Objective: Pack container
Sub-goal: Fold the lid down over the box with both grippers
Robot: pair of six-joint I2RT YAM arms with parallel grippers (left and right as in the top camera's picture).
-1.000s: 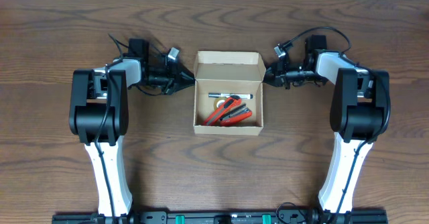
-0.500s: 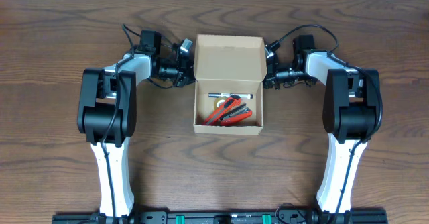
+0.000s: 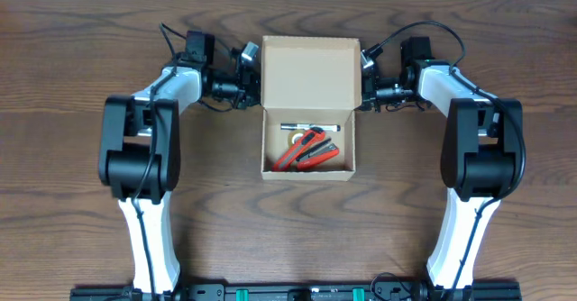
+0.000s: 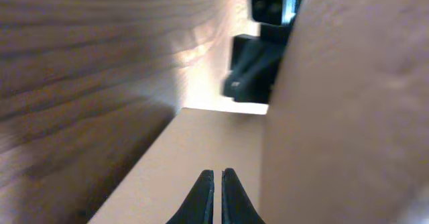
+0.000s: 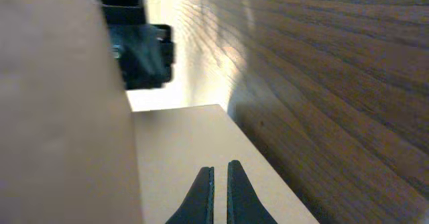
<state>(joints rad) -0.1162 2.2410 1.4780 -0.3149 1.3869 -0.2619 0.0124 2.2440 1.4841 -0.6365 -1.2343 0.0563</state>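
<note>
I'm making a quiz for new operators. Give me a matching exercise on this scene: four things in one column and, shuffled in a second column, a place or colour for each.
Things:
1. flap lid
2. pen
3. red-handled tool
4. right gripper

Descriptions:
A. shut, beside the flap's right edge
B. plain tan, at the far side of the container
C. pale-bodied, lying crosswise inside
D. inside, nearest the front wall

Pairs: 1-B, 2-C, 3-D, 4-A
</note>
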